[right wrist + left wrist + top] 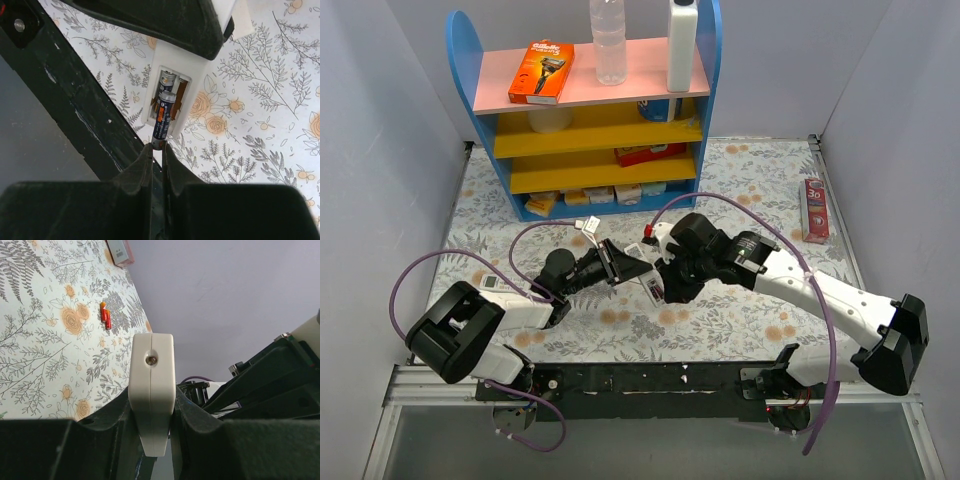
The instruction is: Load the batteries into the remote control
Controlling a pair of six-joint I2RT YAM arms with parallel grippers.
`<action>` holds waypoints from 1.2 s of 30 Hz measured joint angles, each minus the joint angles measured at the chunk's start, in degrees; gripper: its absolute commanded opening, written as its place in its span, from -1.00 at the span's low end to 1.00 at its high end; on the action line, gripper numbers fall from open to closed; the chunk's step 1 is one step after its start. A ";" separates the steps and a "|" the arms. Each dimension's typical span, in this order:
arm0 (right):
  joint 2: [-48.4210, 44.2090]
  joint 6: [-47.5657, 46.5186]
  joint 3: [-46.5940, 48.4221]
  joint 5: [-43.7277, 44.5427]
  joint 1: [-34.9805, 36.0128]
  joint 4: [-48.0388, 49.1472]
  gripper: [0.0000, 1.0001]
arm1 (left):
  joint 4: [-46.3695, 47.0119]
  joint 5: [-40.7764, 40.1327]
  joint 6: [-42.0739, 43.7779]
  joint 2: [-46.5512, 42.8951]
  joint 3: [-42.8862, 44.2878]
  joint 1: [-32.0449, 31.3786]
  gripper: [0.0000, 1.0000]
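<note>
Remote control (151,370) is clamped by left gripper (151,422), bay (181,92) exposed, so the battery (163,115) pinched by its tip in right gripper (157,152) can be seated beside the loaded battery (166,80).

Orange razor pkg (541,72) on pink top shelf (645,78): brand reads "Gillette" in white, smaller line under it too blurry to make out. Red box (815,210) at far right: white chars approx. "3D", not certain. On the battery (163,116), dark wrap w/ orange & white print, too small to read; small pkgs (610,195) on btm shelf illegible.
</note>
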 measured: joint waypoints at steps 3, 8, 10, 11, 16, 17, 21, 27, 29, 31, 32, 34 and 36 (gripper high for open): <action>0.76 0.94 0.20 1.09 0.09 -0.85 -0.97 | 0.44 0.00 -0.37 0.00 0.00 -0.04 -1.00; 2.75 2.23 2.29 3.02 0.09 -2.12 -0.97 | 0.61 -0.02 -0.61 -0.02 0.00 -0.15 -1.00; 3.58 2.60 3.02 3.43 0.09 -2.38 -0.97 | 0.61 -0.04 -0.61 -0.07 0.00 -0.15 -1.00; 3.96 2.73 3.34 3.54 0.09 -2.62 -0.97 | 0.63 -0.04 -0.63 -0.09 0.00 -0.15 -1.00; 5.51 3.54 5.09 3.74 0.46 -4.66 -0.97 | 0.83 -0.09 -0.81 -0.13 0.00 -0.26 -1.00; 5.88 3.74 5.49 3.78 0.50 -5.18 -0.97 | 0.81 -0.09 -0.81 -0.13 0.00 -0.26 -1.00; 6.56 4.28 6.08 3.82 0.96 -6.99 -0.97 | 0.81 -0.55 -0.76 -0.37 0.00 -0.26 -1.00; 7.48 5.42 6.84 4.09 1.27 -9.38 -0.97 | 0.85 -0.70 -0.59 -0.46 0.00 -0.26 -1.00; 7.91 5.66 7.32 4.50 1.33 -9.73 -0.97 | 0.85 -0.70 -0.52 -0.46 0.00 -0.26 -1.00; 8.17 5.90 7.76 5.07 1.46 -9.66 -0.97 | 0.83 -0.68 -0.37 -0.46 0.00 -0.26 -1.00; 8.26 6.05 7.98 5.35 1.49 -9.66 -0.97 | 0.83 -0.70 -0.33 -0.46 0.00 -0.28 -1.00; 8.48 6.32 8.63 5.79 1.51 -9.66 -0.97 | 0.85 -0.70 -0.35 -0.46 0.00 -0.31 -1.00; 9.07 6.51 9.51 6.05 1.51 -9.57 -0.97 | 0.85 -0.68 -0.35 -0.46 0.00 -0.35 -1.00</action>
